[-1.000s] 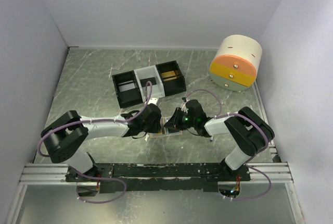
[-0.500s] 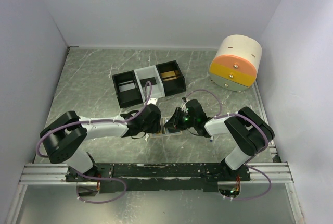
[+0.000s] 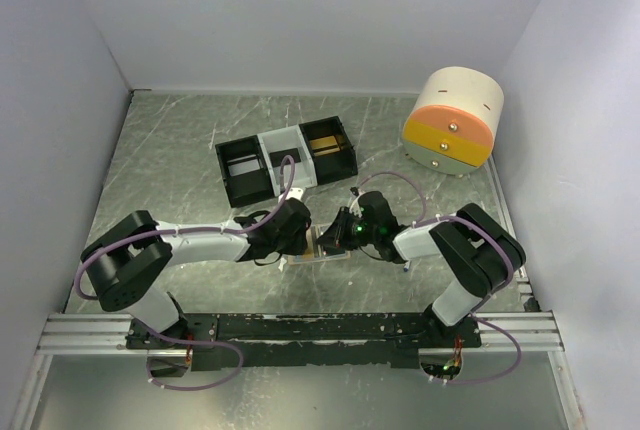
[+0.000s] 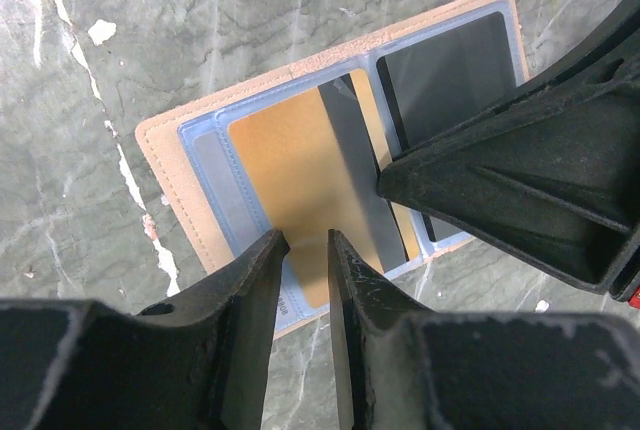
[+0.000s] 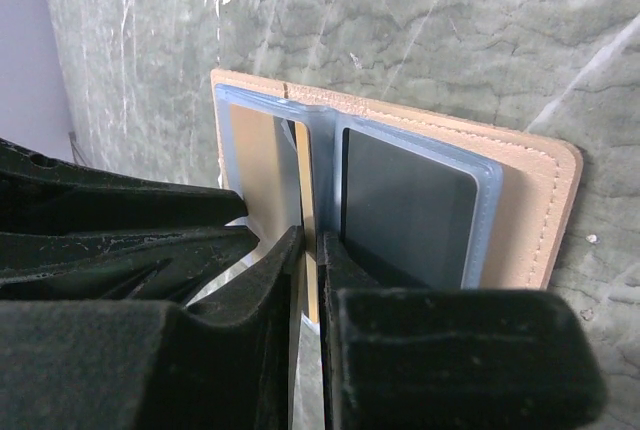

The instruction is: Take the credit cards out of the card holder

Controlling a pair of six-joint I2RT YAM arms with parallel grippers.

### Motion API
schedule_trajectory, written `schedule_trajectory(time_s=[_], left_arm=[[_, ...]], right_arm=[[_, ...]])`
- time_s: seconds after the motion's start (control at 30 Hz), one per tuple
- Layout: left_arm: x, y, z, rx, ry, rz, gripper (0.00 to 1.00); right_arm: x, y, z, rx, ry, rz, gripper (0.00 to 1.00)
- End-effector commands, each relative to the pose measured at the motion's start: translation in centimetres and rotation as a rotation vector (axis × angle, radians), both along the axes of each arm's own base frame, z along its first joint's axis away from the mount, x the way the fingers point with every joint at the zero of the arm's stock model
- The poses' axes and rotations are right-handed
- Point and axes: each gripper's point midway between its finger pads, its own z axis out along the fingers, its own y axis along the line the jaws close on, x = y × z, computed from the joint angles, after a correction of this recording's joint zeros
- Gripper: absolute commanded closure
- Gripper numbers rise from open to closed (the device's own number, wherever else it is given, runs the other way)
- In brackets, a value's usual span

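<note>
The tan card holder (image 4: 170, 180) (image 3: 325, 248) lies open on the table, its pale blue sleeves facing up. A gold card (image 4: 290, 170) with a grey stripe lies partly out of the left pocket, its edge lying alongside the fold. A dark card (image 4: 450, 70) (image 5: 405, 200) sits in the right pocket. My left gripper (image 4: 308, 250) (image 3: 303, 237) hovers over the gold card's near edge, with a narrow gap between its fingers and nothing in it. My right gripper (image 5: 308, 245) (image 3: 340, 234) comes in from the other side, pinched on a thin gold card edge (image 5: 308, 200) at the fold.
A black-and-white three-compartment tray (image 3: 285, 160) stands just behind the arms. A round cream, orange and yellow drawer unit (image 3: 455, 122) sits at the back right. White walls close in the table on three sides.
The left gripper's jaws narrowed over the gold card. The right jaws closed a little. Both arms stayed almost where they were.
</note>
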Motion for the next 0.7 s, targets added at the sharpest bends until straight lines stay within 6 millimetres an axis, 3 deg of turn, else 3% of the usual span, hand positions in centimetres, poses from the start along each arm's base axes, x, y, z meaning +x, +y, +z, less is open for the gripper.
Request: schedule_trajectory(time_s=[0.0, 0.17, 0.67], left_arm=[[-2.1, 2.1, -3.0, 0.097, 0.083, -0.013, 0.63], [-2.1, 2.9, -2.8, 0.113, 0.07, 0.0, 0.63], [-1.8, 3.1, -3.0, 0.148, 0.062, -0.009, 0.64]], right_arm=[[-1.0, -0.2, -0.9, -0.019, 0.043, 0.017, 0.91], [-0.5, -0.6, -0.8, -0.055, 0.028, -0.003, 1.0], [0.1, -2.2, -0.4, -0.082, 0.014, -0.043, 1.0]])
